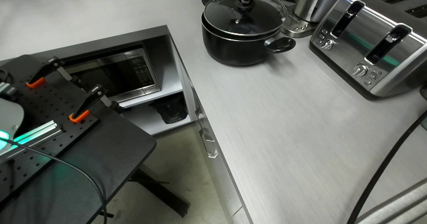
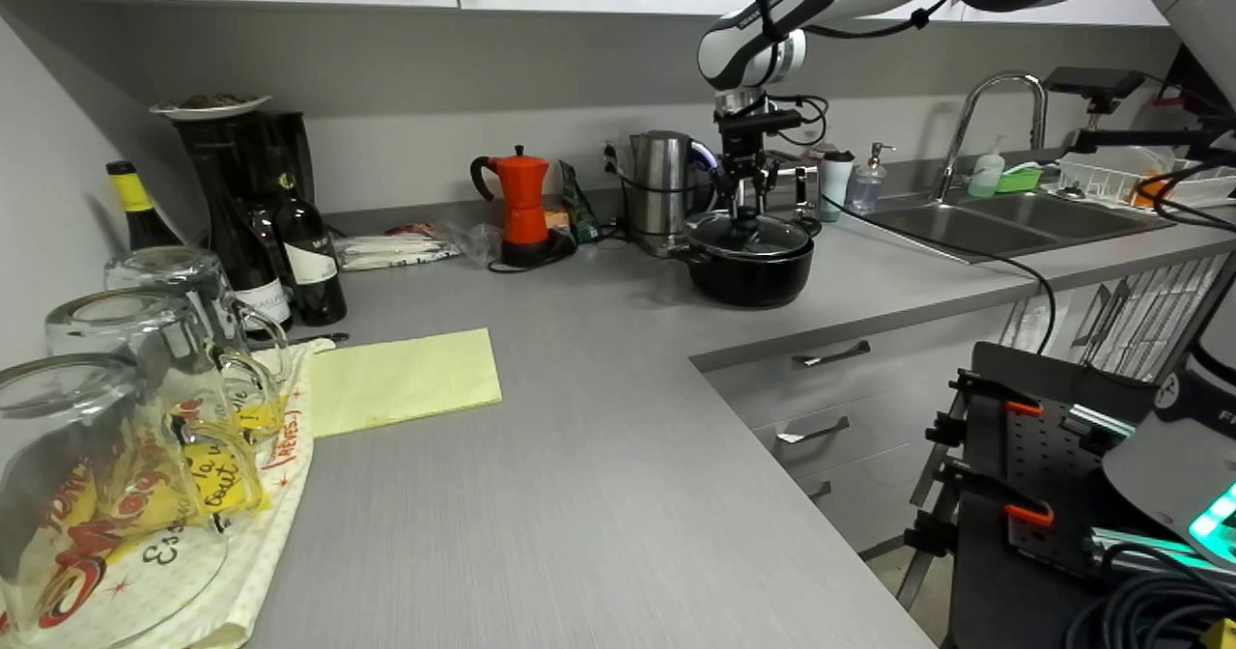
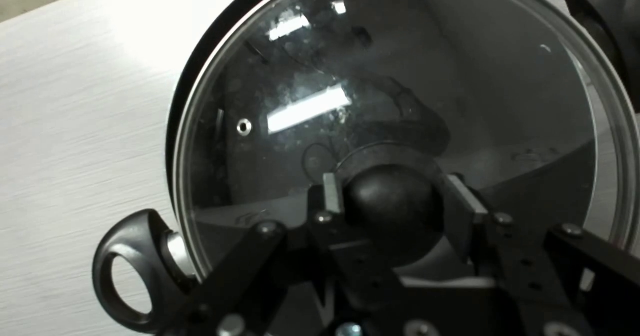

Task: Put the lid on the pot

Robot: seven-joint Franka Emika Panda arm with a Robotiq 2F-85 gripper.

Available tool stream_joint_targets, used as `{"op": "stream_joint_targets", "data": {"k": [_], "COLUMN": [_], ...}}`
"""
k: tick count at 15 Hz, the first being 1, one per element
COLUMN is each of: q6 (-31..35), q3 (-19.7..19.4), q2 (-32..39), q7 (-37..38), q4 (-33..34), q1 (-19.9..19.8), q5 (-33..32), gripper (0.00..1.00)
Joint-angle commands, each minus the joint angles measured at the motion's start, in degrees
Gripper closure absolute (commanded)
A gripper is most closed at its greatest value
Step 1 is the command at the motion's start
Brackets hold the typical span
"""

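From my end I have the lid (image 3: 400,111) off-centre over the pot (image 1: 233,50) on the tabletop (image 1: 283,124), my tool (image 3: 398,193) pinching the lid's knob (image 3: 395,216), so the carry looks done and, I judge, centring, seating and releasing remain.

You have a black pot (image 1: 230,52), a silver-rimmed clear glass lid (image 3: 390,101) with a black knob (image 3: 392,211), a red-orange moka pot (image 2: 523,200), a silver-and-black toaster (image 1: 372,37) and a finely streaked grey countertop (image 1: 290,134).
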Motion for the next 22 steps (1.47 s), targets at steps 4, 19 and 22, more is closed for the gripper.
{"op": "stream_joint_targets", "data": {"k": [4, 19, 22], "q6": [4.2, 8.5, 8.0], "q3": [0.5, -1.0, -1.3], "q2": [-4.7, -10.1, -9.6], "q7": [-0.4, -1.4, -1.3], "q4": [-6.8, -15.4, -14.8], "q1": [0.4, 1.2, 0.8], "q5": [0.6, 1.3, 1.6], "gripper": [0.76, 0.76, 0.76]}}
